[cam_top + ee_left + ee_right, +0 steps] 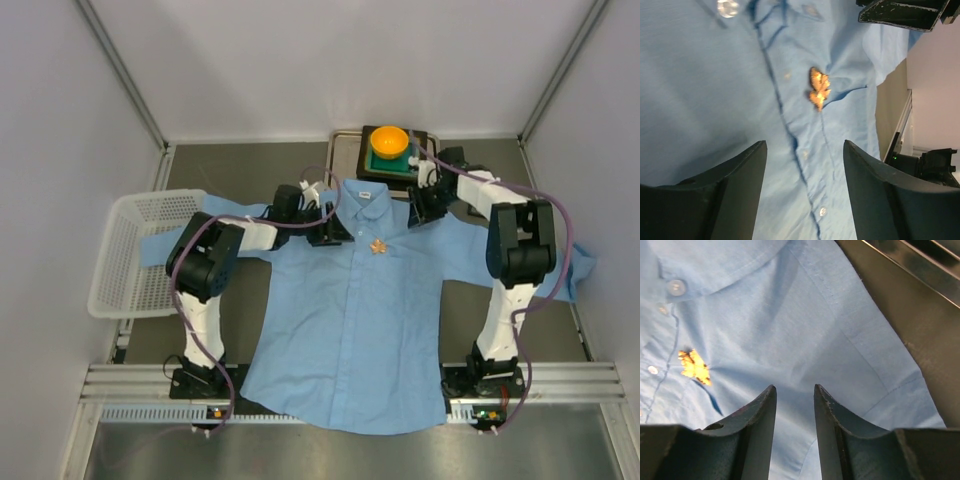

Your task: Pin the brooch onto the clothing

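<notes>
The clothing, a light blue button-up shirt point(345, 330), lies spread flat on the table with its collar at the far end. The brooch point(378, 245), a tiny orange-gold leaf shape, sits on the chest just right of the button placket, and the cloth puckers around it point(819, 88) point(695, 367). My left gripper point(325, 228) hovers over the shirt left of the brooch; its jaws point(805, 146) stand wide open and empty. To the brooch's right, by the shoulder, my right gripper point(420, 210) hangs with a narrow gap between its jaws point(795, 388) and nothing in it.
An orange bowl point(389, 141) stands on a green pad atop a dark box just behind the collar. A white mesh basket point(140, 250) sits at the left, by the shirt's sleeve. Grey walls close in the table on three sides.
</notes>
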`<action>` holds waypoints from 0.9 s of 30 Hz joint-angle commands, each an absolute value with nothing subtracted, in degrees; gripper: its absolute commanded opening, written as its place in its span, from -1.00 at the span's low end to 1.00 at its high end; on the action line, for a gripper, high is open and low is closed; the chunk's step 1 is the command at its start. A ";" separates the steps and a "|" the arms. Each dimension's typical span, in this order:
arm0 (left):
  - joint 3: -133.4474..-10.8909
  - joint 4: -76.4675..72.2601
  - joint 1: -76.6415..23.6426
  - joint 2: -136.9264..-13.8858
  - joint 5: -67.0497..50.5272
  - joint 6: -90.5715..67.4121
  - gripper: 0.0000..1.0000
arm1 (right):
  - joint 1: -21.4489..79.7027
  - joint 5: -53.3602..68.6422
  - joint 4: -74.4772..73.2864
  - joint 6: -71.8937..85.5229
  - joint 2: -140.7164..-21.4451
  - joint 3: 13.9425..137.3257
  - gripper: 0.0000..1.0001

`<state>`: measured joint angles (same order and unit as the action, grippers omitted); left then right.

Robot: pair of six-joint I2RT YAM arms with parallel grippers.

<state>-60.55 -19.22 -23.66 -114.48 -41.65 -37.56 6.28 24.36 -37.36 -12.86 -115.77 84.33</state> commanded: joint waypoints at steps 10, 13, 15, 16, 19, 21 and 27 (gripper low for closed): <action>-69.78 -15.47 -31.90 -115.13 -35.43 -42.62 0.32 | 6.77 29.62 -38.50 -7.74 -103.45 79.90 -0.26; -72.86 -13.36 -32.78 -117.59 -33.58 -43.59 0.29 | 6.77 29.36 -38.41 -7.21 -103.62 78.40 -0.27; -74.17 -12.31 -33.05 -119.08 -32.79 -44.29 0.27 | 6.77 29.36 -38.50 -6.95 -104.06 77.79 -0.28; -74.44 -12.22 -33.13 -119.53 -32.52 -44.47 0.27 | 6.77 29.62 -38.50 -6.77 -104.32 77.78 -0.30; -74.71 -11.43 -33.57 -120.23 -31.38 -44.47 0.27 | 6.77 30.32 -38.32 -6.33 -105.38 77.61 -0.37; -74.36 -11.25 -33.84 -120.58 -30.59 -44.65 0.26 | 6.94 31.29 -38.15 -5.98 -106.17 77.61 -0.39; -74.27 -10.55 -34.28 -121.29 -30.15 -44.65 0.23 | 9.13 32.69 -37.09 -5.01 -107.66 77.17 -0.40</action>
